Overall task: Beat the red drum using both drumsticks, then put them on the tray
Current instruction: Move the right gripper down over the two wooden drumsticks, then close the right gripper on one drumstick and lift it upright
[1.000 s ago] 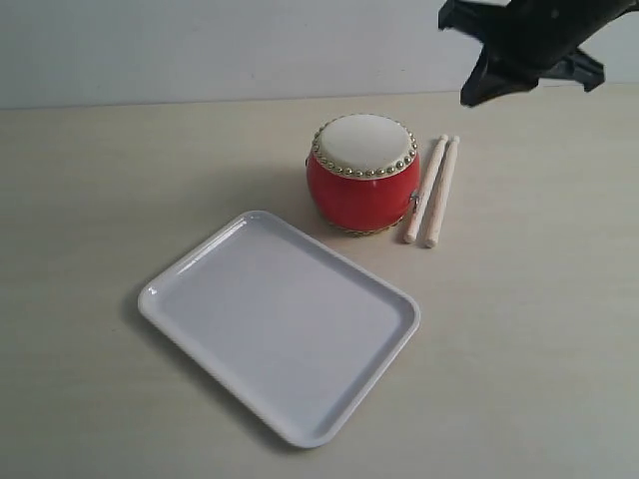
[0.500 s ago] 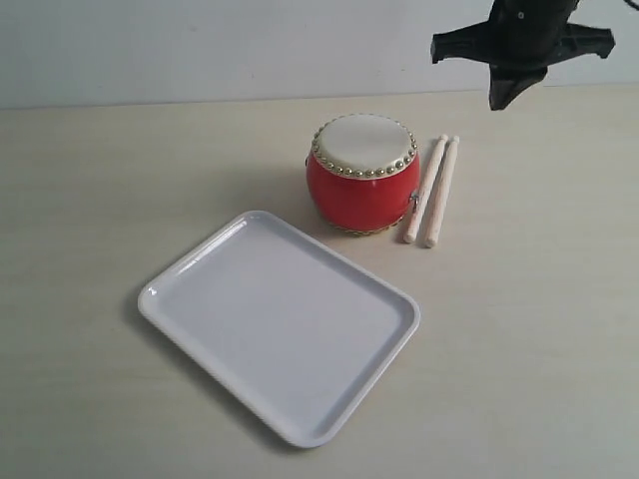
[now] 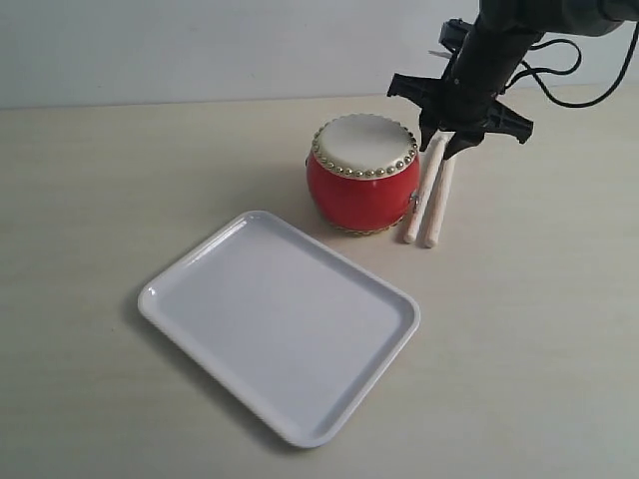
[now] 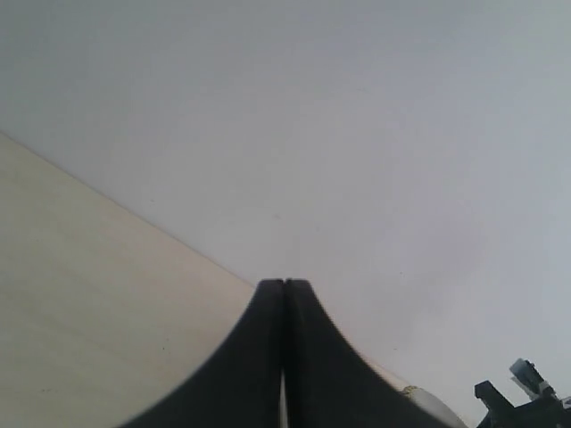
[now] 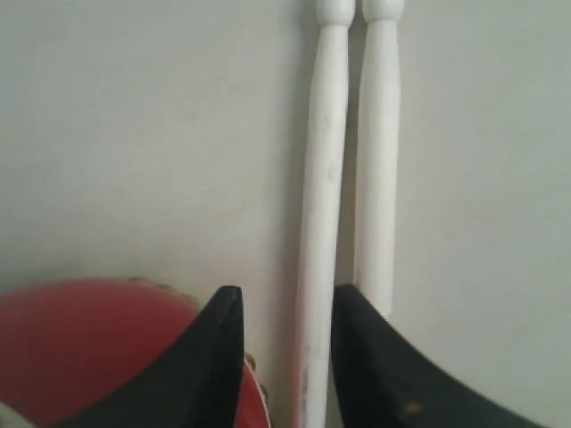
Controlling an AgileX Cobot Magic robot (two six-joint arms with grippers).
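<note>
Tray (image 3: 270, 319) comes first on the left in the exterior view: white, flat on the pale table (image 3: 90, 180) and set at a slant, with nothing on it. To the right of the tray and a little behind it stands the red drum (image 3: 361, 190), upright, its cream skin ringed with gold studs. Just beside the drum on its right lie the drumsticks (image 3: 438, 205), side by side and touching or nearly so.

Their far ends are hidden behind the right gripper (image 3: 439, 150), which hangs low over them. From the right wrist view, we see this gripper (image 5: 287, 294) with its fingers spread apart, one on each side of the stick nearer the drum. We cannot tell whether either finger touches the wood. The other stick runs partly under one finger. Both sticks are cut off at one end by the frame, and the drum is only a red blur.

The left gripper (image 4: 285, 285) is out of the exterior view. In its own view, the fingers are pressed together with nothing between them.
</note>
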